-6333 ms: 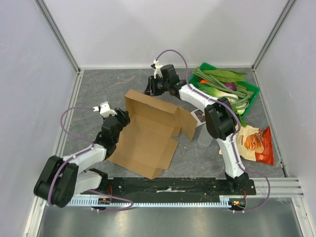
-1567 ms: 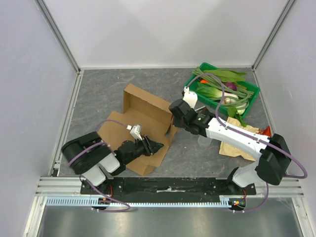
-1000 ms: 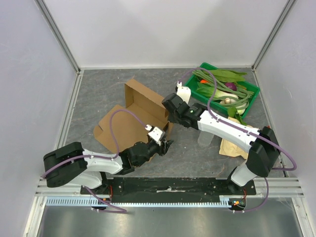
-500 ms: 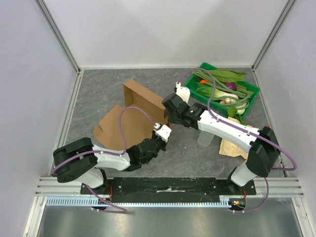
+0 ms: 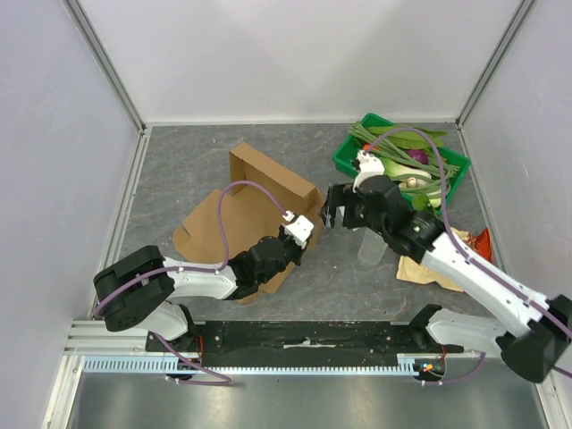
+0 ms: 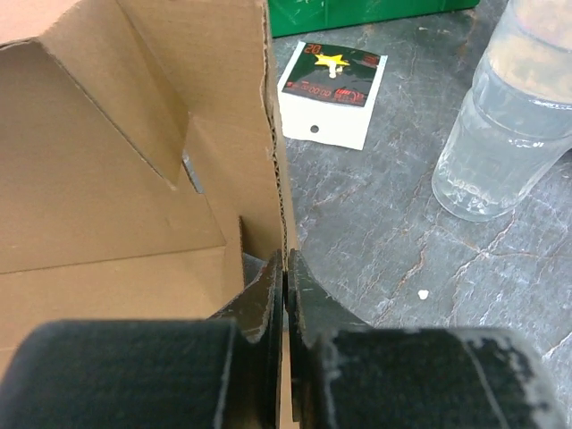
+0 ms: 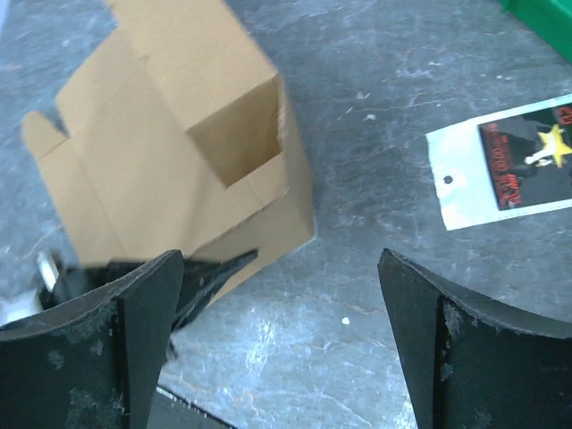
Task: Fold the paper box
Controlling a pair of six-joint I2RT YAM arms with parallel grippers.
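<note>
Edge of paper box (image 6: 116, 188) wall pinched in left claw (image 6: 284, 268), right claw (image 7: 279, 299) spread wide over table (image 7: 375, 54)

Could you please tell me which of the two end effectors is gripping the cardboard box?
The left end effector, closed on the upright wall edge of the paper box; the right end effector hangs wide open, holding nothing.

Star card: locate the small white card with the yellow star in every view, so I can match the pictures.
Top external: not visible.
Left wrist: star card at upper centre, flat on the table just right of the box's edge.
Right wrist: at the right edge, partly cut off.
Shared landmark: the cardboard box, left of the card in both wrist views.
</note>
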